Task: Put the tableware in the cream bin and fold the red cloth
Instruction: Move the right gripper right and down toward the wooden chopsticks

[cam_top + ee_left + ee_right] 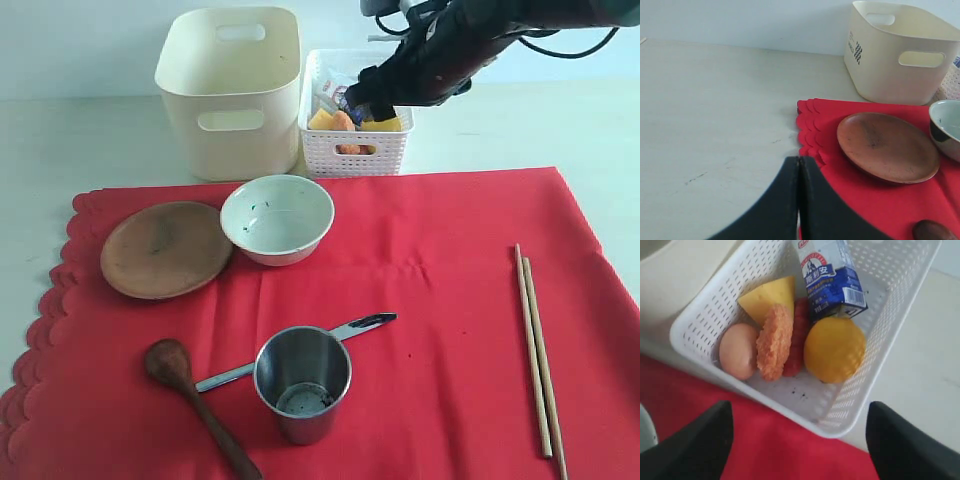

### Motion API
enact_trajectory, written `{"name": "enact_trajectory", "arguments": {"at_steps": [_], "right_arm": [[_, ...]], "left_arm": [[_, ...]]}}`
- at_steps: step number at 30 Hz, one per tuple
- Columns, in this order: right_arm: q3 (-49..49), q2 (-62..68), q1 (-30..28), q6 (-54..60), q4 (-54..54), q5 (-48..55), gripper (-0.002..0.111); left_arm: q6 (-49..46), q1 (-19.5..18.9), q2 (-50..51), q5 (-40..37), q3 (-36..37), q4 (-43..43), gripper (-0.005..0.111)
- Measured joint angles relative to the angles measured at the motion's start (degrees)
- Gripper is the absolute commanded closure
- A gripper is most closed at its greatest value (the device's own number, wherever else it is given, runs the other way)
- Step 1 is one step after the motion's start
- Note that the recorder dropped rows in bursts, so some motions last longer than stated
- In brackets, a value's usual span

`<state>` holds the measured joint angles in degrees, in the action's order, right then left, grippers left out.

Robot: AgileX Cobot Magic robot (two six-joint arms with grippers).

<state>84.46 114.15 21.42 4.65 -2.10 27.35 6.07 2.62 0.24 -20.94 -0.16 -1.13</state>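
Note:
The red cloth (420, 300) lies spread flat with its scalloped edge at the left. On it sit the brown plate (165, 248), white speckled bowl (277, 218), steel cup (302, 383), dark wooden spoon (195, 400), metal knife (300, 350) and pale chopsticks (538, 350). The cream bin (230, 90) stands behind the cloth. My right gripper (800, 432) hangs open and empty above the white basket's near edge. My left gripper (799, 165) is shut on nothing, held back in front of the cloth, with the plate (887, 146) and bin (902, 52) in its view.
A white lattice basket (355, 150) beside the cream bin holds an egg (738, 351), cheese wedge (767, 297), an orange bumpy oblong piece, a yellow fruit (835, 349) and a milk carton (832, 275). Bare pale table (715, 110) lies left of the cloth.

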Motion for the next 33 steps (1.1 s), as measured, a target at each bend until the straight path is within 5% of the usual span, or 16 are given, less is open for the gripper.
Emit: {"name": "enact_trajectory", "arguments": {"at_steps": [17, 33], "right_arm": [[-0.10, -12.16, 0.00, -3.35, 3.21, 27.70, 0.042], [-15.20, -31.83, 0.00, -4.65, 5.95, 31.00, 0.042]], "left_arm": [[0.00, 0.00, 0.00, 0.00, 0.00, 0.00, 0.107], [0.00, 0.00, 0.00, 0.00, 0.00, 0.00, 0.107]]}}
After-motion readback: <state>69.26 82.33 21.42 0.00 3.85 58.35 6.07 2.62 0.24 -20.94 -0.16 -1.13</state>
